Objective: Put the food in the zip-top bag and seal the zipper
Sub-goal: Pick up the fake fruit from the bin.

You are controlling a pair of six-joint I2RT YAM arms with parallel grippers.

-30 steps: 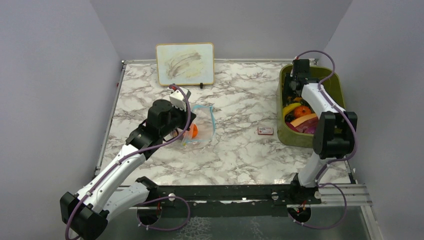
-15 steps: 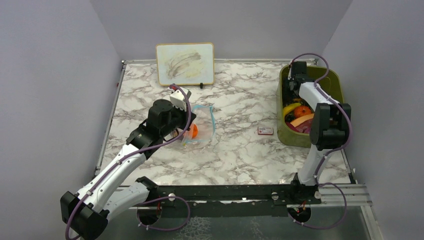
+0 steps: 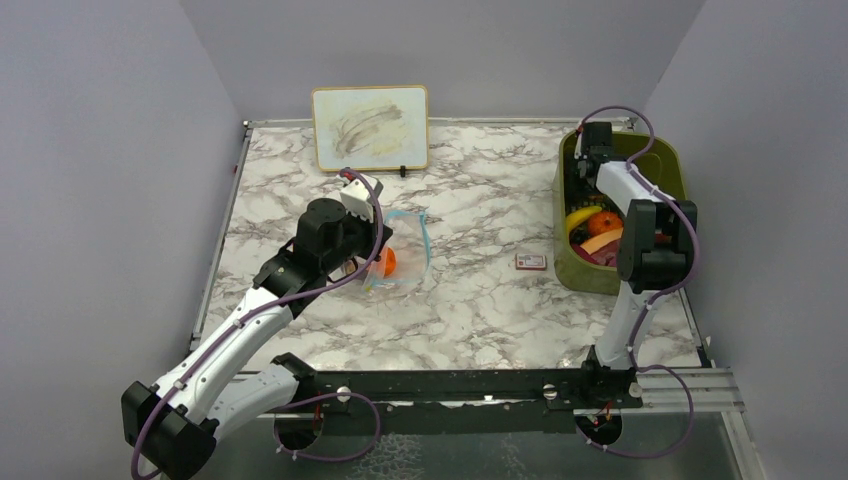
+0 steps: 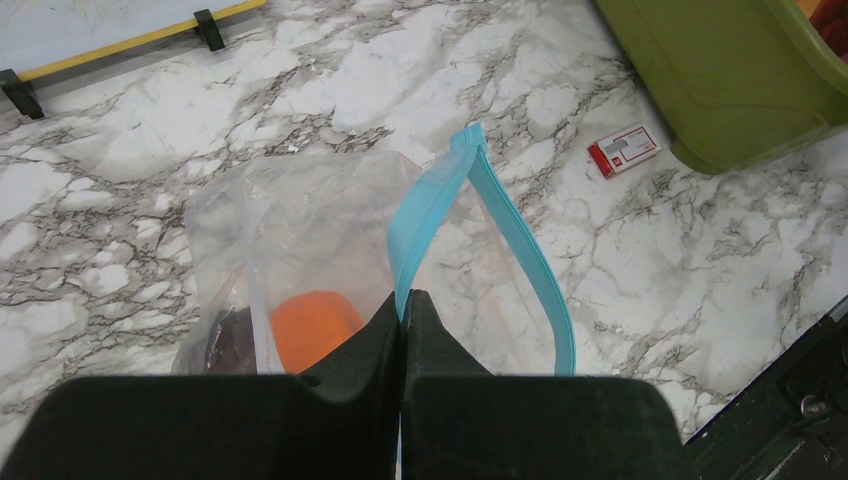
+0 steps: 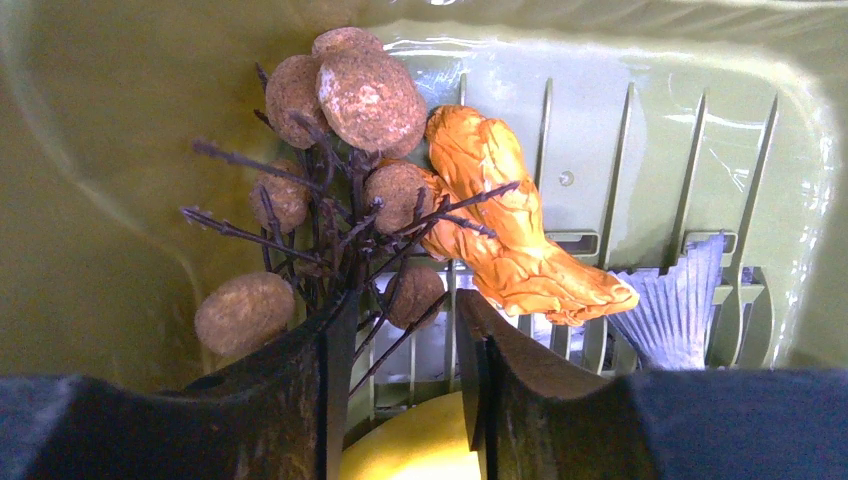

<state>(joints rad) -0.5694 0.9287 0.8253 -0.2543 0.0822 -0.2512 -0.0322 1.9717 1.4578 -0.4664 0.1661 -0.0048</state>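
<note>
The clear zip-top bag [image 3: 408,248] lies mid-table with its mouth held open. In the left wrist view the bag [image 4: 300,205] holds an orange piece [image 4: 312,325] and a dark purple piece [image 4: 222,342]. My left gripper [image 4: 403,298] is shut on one lip of the light-blue zipper [image 4: 432,195]; the other lip arcs away to the right. My right gripper [image 5: 400,305] is open, low inside the olive bin [image 5: 100,200], with the dark twigs of a brown-ball cluster [image 5: 360,95] between its jaws. An orange crinkled piece [image 5: 500,225] and a yellow piece [image 5: 420,450] lie beside it.
The olive bin [image 3: 672,168] at the far right holds a banana [image 3: 581,216], a round orange piece [image 3: 604,221] and darker pieces. A red-and-white card [image 3: 531,262] lies left of the bin. A whiteboard [image 3: 370,127] stands at the back. A pale pleated piece [image 5: 680,310] lies in the bin.
My right arm's elbow has swung left and the gripper has moved down deeper into the bin. My left gripper and the bag have not moved.
</note>
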